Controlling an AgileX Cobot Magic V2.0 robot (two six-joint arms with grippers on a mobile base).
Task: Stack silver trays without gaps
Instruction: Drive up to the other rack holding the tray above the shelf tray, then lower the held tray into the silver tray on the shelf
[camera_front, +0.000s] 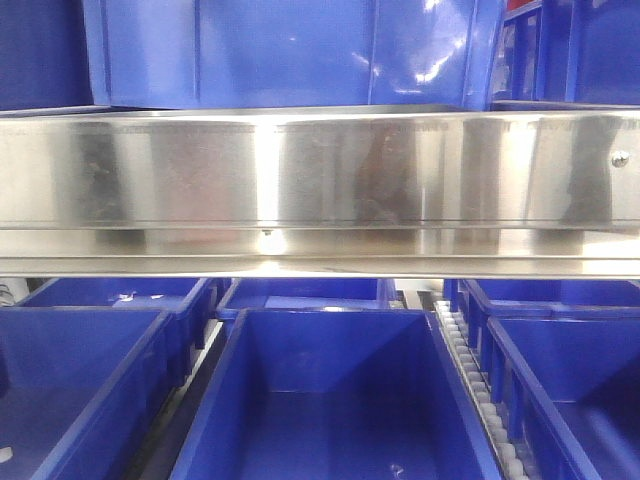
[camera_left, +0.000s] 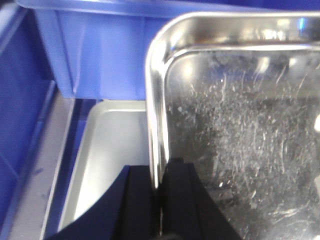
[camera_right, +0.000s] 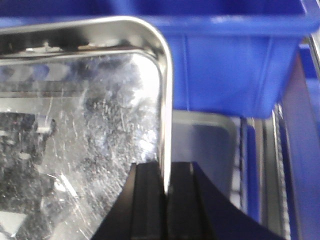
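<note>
Left gripper (camera_left: 159, 172): jaws almost closed, clamped on the left rim of the top tray (camera_left: 240, 150). Right gripper (camera_right: 165, 172): the same narrow gap, pinching that tray's right rim. The top tray's scratched inner floor faces up.

Lower tray (camera_left: 112, 150) lies beneath it and shows past both side rims. Whether the 2 trays touch cannot be determined.

1 rear bin (camera_left: 100, 55), blue, stands just behind both trays.

Front view: a polished rail (camera_front: 320, 170) crosses the frame, with open bins (camera_front: 330, 400) below it.
</note>
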